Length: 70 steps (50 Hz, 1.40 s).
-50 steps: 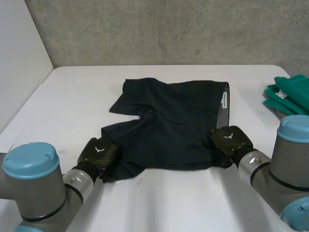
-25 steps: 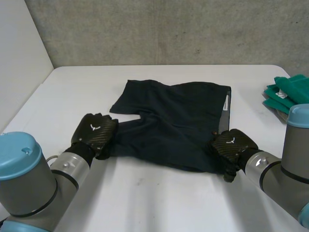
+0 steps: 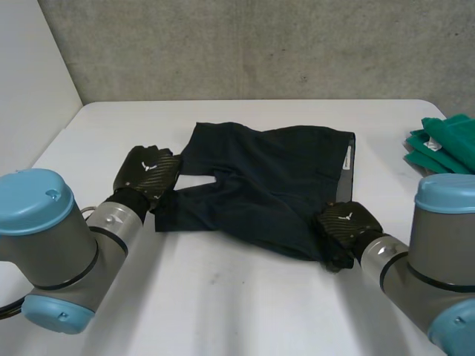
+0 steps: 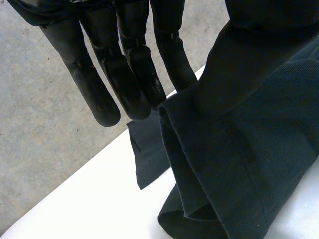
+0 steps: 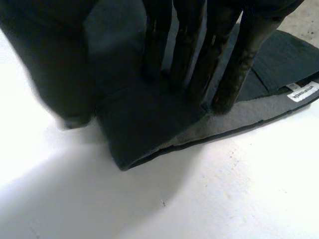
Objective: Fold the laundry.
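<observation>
Nearest me, the right hand [image 3: 345, 222] sits on the near waistband corner of the shorts [image 3: 267, 185]. Its fingers [image 5: 199, 59] are straight and close together, pressing down on the cloth, with the thumb beside them, so I read this as a flat press on that corner, which is doubled over. Further out, the left hand [image 3: 148, 172] is at the hem of the near leg. Its fingers [image 4: 124, 84] that I can see are straight, slightly spread and clear of the cloth. The hem hangs raised at the thumb side, where I judge it to be pinched. The shorts lie mid-table [image 3: 223, 297] with their long axis across it, waistband toward the right arm and legs toward the left. Both hands are at the near edge, and the far leg and far waistband corner lie beyond the fingertips. I judge the next move to be a fold away from me. The fabric is dark, matte and limp, with a grey inner waistband and a white label [image 3: 345, 154]. A green cloth [image 3: 445, 144] lies well apart at the far right.
</observation>
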Available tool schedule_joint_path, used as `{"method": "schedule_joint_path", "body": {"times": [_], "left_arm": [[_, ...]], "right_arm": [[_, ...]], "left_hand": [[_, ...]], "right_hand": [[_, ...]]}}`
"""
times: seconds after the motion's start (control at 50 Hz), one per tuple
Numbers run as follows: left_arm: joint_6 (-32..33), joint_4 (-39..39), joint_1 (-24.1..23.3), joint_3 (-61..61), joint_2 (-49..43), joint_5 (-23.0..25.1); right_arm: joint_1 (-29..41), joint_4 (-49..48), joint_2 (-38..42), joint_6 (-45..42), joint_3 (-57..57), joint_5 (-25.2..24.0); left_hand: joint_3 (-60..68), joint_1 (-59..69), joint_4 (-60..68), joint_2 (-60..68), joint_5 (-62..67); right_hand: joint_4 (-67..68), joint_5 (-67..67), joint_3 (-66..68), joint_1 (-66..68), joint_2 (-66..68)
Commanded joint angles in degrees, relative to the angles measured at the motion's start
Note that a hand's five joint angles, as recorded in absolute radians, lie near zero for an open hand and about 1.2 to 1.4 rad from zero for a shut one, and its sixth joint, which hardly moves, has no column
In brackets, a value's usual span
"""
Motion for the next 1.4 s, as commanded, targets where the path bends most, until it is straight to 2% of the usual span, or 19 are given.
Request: {"method": "schedule_joint_path", "body": {"times": [0.02, 0.08, 0.16, 0.26, 0.38, 0.46, 0.5, 0.6, 0.66, 0.76, 0.9, 1.02, 1.06, 1.16, 1.3, 1.32, 1.4], "left_arm": [[0.08, -1.89, -0.23, -0.79, 0.85, -0.12], [0.17, -5.74, -0.14, -1.49, 3.04, -0.12], [0.78, -13.48, -0.23, -2.98, 7.70, 0.14], [6.04, -24.03, -0.23, -5.44, 14.38, 0.23], [16.76, -40.18, -0.76, -10.01, 22.98, 0.40], [17.92, -46.18, -1.63, -11.59, 26.86, 0.84], [17.75, -46.46, -2.34, -11.86, 28.09, 1.72], [17.04, -42.69, -2.78, -11.77, 28.54, 4.18], [16.87, -36.28, -2.95, -11.51, 26.70, 4.27], [17.04, -25.11, -2.69, -9.14, 16.60, 3.48], [16.78, -22.91, -2.60, -3.61, 7.46, 2.60], [16.87, -21.77, -2.61, -1.85, 6.92, 2.86], [16.87, -19.15, -2.60, 0.60, 6.31, 2.95], [17.22, -9.48, -2.52, 10.44, 1.48, 2.17], [16.69, 4.13, -2.34, 32.92, -3.01, -2.66], [16.52, 5.73, -2.34, 35.05, -3.19, -3.02], [14.85, 11.36, -2.34, 42.45, -3.37, -4.95]], "right_arm": [[0.48, -0.07, 1.30, -0.80, -2.33, 4.65], [0.65, 0.20, 0.33, -1.51, -2.33, 4.39], [0.30, 2.56, -6.77, -5.28, -1.37, 3.96], [0.12, 14.40, -14.60, -15.19, -1.01, 2.03], [-1.72, 28.66, -18.04, -23.83, -1.89, 0.26], [-3.92, 36.14, -19.27, -27.43, -2.33, -0.35], [-4.09, 37.29, -19.80, -27.97, -2.42, -1.05], [-4.36, 36.50, -19.89, -27.44, -2.16, -3.07], [-4.62, 32.73, -19.19, -26.39, -1.54, -4.39], [-4.27, 25.61, -15.59, -23.31, -0.93, -4.13], [-4.18, 22.09, -13.03, -21.47, -0.93, -3.43], [-4.01, 21.21, -13.03, -21.02, -1.80, -3.60], [-4.01, 19.81, -12.77, -21.02, -2.77, -3.52], [-3.83, 9.72, -8.57, -17.44, -13.02, -1.59], [-3.74, -0.93, -3.37, -12.06, -31.67, 2.54], [-3.74, -3.99, -2.67, -11.28, -36.39, 3.42], [-2.16, -13.05, -1.96, -8.72, -43.28, 5.18]], "left_hand": [[11.87, 16.04, 11.47, 11.56, 15.49], [11.87, 16.04, 11.47, 11.56, 15.49], [11.87, 16.04, 11.47, 11.56, 15.49], [11.87, 16.04, 11.47, 11.56, 15.49], [11.87, 16.04, 11.47, 11.56, 15.49], [11.87, 16.04, 11.47, 11.56, 15.49], [11.87, 16.04, 11.47, 11.56, 15.49], [11.87, 16.04, 11.47, 11.56, 15.49], [11.87, 16.04, 11.47, 11.56, 15.49], [11.87, 16.04, 11.47, 11.56, 15.49], [11.87, 16.04, 11.47, 11.56, 15.49], [11.87, 16.04, 11.47, 11.56, 15.49], [11.87, 16.04, 11.47, 11.56, 15.49], [11.87, 16.04, 11.47, 11.56, 15.49], [11.87, 16.04, 11.47, 11.56, 15.49], [11.87, 16.04, 11.47, 11.56, 15.49], [11.87, 16.04, 11.47, 11.56, 15.49]], "right_hand": [[35.67, 36.71, 35.54, 41.27, 34.28], [35.67, 36.71, 35.54, 41.27, 34.28], [35.67, 36.71, 35.54, 41.27, 34.28], [35.67, 36.71, 35.54, 41.27, 34.28], [35.67, 36.71, 35.54, 41.27, 34.28], [35.67, 36.71, 35.54, 41.27, 34.28], [35.67, 36.71, 35.54, 41.27, 34.28], [35.67, 36.71, 35.54, 41.27, 34.28], [35.67, 36.71, 35.54, 41.27, 34.28], [35.67, 36.71, 35.54, 41.27, 34.28], [35.67, 36.71, 35.54, 41.27, 34.28], [35.67, 36.71, 35.54, 41.27, 34.28], [35.67, 36.71, 35.54, 41.27, 34.28], [35.67, 36.71, 35.54, 41.27, 34.28], [35.67, 36.71, 35.54, 41.27, 34.28], [35.67, 36.71, 35.54, 41.27, 34.28], [35.67, 36.71, 35.54, 41.27, 34.28]]}}
